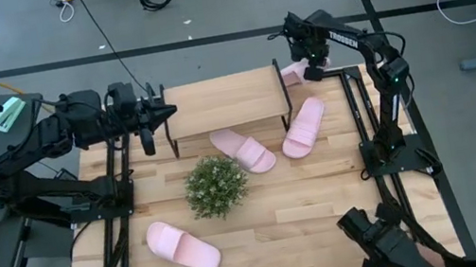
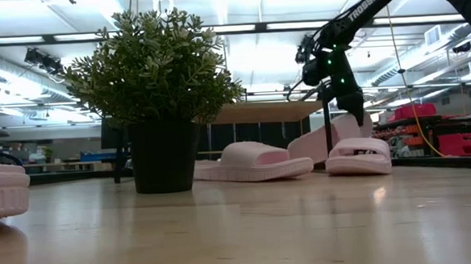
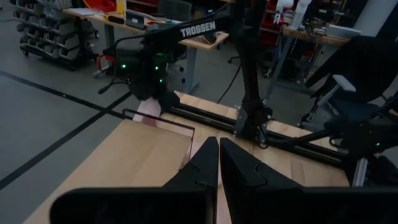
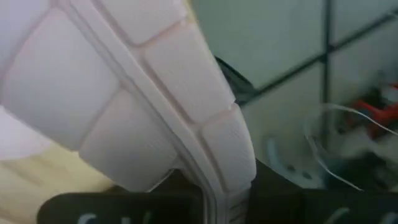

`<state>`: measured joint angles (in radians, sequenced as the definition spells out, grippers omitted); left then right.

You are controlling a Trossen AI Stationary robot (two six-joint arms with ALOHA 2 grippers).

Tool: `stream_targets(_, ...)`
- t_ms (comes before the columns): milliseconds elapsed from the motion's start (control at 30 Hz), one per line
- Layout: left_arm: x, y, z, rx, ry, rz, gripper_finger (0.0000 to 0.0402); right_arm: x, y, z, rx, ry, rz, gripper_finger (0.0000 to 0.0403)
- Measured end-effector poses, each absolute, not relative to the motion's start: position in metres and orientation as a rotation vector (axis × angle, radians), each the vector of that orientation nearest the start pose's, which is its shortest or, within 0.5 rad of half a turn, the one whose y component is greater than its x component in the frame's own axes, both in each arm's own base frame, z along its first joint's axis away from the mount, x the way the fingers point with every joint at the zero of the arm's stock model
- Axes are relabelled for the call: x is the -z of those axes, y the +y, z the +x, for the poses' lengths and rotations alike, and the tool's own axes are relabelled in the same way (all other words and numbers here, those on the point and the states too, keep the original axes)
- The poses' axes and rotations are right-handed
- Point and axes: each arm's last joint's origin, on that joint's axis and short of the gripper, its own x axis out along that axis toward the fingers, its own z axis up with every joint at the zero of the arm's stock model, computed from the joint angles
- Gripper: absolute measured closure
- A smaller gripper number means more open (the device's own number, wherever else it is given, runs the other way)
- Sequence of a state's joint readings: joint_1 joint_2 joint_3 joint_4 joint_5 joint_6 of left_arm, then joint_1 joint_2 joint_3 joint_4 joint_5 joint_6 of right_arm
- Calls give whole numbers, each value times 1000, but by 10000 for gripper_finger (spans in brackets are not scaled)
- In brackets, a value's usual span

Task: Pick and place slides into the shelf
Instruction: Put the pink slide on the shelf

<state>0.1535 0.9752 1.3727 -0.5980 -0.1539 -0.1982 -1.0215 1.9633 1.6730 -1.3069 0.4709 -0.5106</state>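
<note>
The shelf stands at the table's far middle, and beside its right end my right gripper is shut on a pale pink slide. That slide's ribbed sole fills the right wrist view. Two more slides lie flat on the table in front of the shelf. A third slide lies near the front left. My left gripper hovers shut at the shelf's left end, with nothing in it. My right gripper holds the slide by the rim of its sole, coming at it from above at a slant. The gripper's own body hides the fingers' exact place. The slide sits tilted, one end raised; another slide hides its lower end.
A green bushy plant in a dark pot stands mid-table, just in front of the shelf and between the slides. Black arm frames run along both sides of the table. Bare wood lies at the front right.
</note>
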Motion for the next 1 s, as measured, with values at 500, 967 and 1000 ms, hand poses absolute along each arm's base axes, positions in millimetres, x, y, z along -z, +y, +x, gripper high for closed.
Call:
stream_targets(500,-453,30,166,-325,174,-187,382,-288,-299,158,970,1884,150,363)
stream_targets(967,-453,30,166,-321,182,-132,371,-374,-226,137,1067,1593,74,363)
stream_targets(1000,-453,30,166,-322,182,-132,371,-378,-219,137,1055,1581,69,363)
